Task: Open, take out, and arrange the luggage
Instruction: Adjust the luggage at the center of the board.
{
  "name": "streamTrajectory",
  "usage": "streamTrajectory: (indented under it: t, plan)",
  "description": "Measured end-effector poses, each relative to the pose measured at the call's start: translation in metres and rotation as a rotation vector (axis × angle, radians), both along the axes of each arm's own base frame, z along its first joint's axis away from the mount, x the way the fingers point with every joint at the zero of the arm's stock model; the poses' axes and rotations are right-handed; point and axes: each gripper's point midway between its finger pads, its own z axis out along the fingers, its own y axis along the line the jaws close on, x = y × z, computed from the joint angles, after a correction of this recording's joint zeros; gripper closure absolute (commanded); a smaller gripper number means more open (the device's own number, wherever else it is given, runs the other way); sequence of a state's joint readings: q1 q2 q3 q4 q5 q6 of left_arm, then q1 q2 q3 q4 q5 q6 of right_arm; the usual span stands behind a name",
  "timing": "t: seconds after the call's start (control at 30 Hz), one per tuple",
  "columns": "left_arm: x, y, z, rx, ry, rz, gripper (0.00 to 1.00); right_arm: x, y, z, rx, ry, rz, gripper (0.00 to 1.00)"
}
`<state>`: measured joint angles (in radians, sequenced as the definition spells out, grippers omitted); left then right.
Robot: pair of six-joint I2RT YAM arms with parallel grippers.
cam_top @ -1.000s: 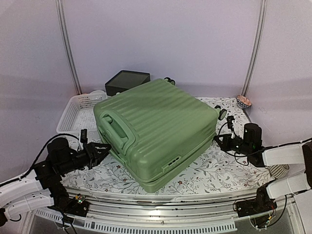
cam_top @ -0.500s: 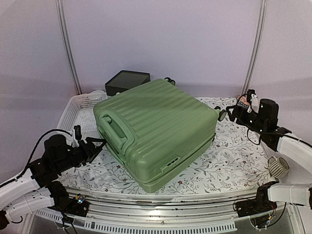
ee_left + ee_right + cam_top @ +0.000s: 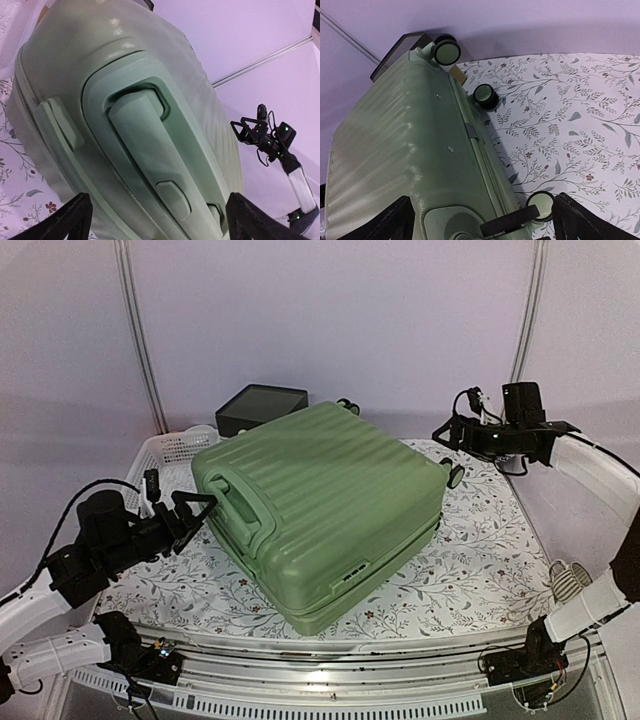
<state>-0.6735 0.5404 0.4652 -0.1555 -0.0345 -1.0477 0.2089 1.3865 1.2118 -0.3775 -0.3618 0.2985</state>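
Note:
The luggage (image 3: 320, 500), a big light-green ribbed suitcase, lies flat and closed on the floral cloth. Its handle end is at the left and its black wheels (image 3: 456, 476) are at the back right. My left gripper (image 3: 185, 502) stands open, level with the handle end and just short of it. In the left wrist view the recessed handle (image 3: 150, 150) fills the space between the wide-apart fingers of that gripper (image 3: 162, 224). My right gripper (image 3: 452, 430) hangs open in the air above the wheel corner. From the right wrist, that gripper (image 3: 487, 220) looks down on the wheels (image 3: 485, 95) and the zip seam (image 3: 480, 150).
A white mesh basket (image 3: 165, 465) sits at the back left, beside the suitcase. A dark-lidded box (image 3: 262, 407) stands behind it against the wall. Floral cloth (image 3: 480, 550) lies bare to the right of the case. Curtain walls close in the back and sides.
Both grippers have opened wide. The right arm has risen from beside the case and swung up and back to above the wheel corner. The left gripper has drawn back slightly to the left.

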Motion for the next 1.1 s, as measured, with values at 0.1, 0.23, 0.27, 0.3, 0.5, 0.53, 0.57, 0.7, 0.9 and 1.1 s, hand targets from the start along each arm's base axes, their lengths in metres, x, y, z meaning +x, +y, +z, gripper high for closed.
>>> streamTrajectory:
  t: [0.1, 0.23, 0.27, 0.3, 0.5, 0.53, 0.57, 0.7, 0.9, 1.1]
  plan:
    - [0.005, -0.003, 0.004, 0.025, -0.003, -0.004, 0.02, 0.007, 0.02, -0.003, 0.014, 0.036, 0.104, 0.04]
    - [0.011, -0.008, 0.01, 0.042, -0.013, -0.007, 0.02, 0.009, 0.052, -0.01, 0.014, 0.076, 0.231, 0.06]
    - [0.012, -0.009, 0.011, 0.045, -0.012, -0.007, 0.02, 0.009, 0.06, -0.012, 0.01, 0.086, 0.26, 0.06]
    - [0.014, -0.01, 0.011, 0.047, -0.014, -0.009, 0.02, 0.009, 0.068, -0.015, 0.005, 0.097, 0.286, 0.06]
    - [0.024, -0.024, -0.002, 0.066, 0.031, -0.037, 0.02, 0.002, 0.087, -0.03, -0.019, 0.142, 0.377, 0.09]
    - [0.025, -0.027, -0.004, 0.066, 0.036, -0.044, 0.02, 0.001, 0.088, -0.03, -0.019, 0.141, 0.387, 0.11]
    - [0.026, -0.029, -0.003, 0.061, 0.035, -0.05, 0.02, -0.001, 0.089, -0.03, -0.021, 0.139, 0.397, 0.13]
    - [0.028, -0.033, -0.007, 0.063, 0.05, -0.065, 0.04, -0.008, 0.09, -0.033, -0.026, 0.11, 0.412, 0.14]
    - [0.043, -0.044, -0.011, 0.079, 0.044, -0.08, 0.05, -0.052, 0.071, -0.025, -0.037, -0.005, 0.365, 0.14]
    - [0.053, -0.072, -0.013, 0.123, 0.002, -0.124, 0.05, -0.106, 0.037, -0.021, -0.022, 0.011, 0.236, 0.1]
